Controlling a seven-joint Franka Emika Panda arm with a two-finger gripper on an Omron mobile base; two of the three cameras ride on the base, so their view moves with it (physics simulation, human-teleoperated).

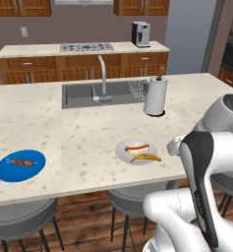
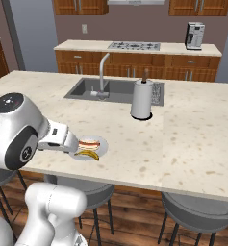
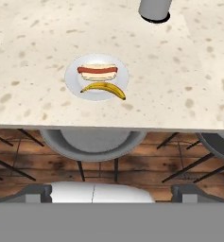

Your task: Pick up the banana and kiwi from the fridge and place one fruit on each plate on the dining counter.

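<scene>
The yellow banana (image 1: 146,158) (image 2: 89,154) (image 3: 104,89) lies on the near edge of the pale grey plate (image 1: 121,152) (image 2: 104,143) (image 3: 72,78), beside a hot dog (image 3: 97,71). The bright blue plate (image 1: 35,168) sits at the left of the dining counter (image 1: 88,133) with a small meat skewer on it. My gripper (image 2: 75,148) (image 3: 112,193) hovers above the counter's near edge, just short of the grey plate, open with nothing between its fingers. The kiwi is out of view. The fridge is out of view.
A paper towel roll (image 1: 155,96) stands behind the grey plate, next to the steel sink (image 1: 78,93) and faucet (image 1: 102,74). Grey stools (image 1: 24,216) (image 3: 92,142) line the counter's near side. A stovetop counter with a coffee machine (image 1: 141,33) runs along the back wall.
</scene>
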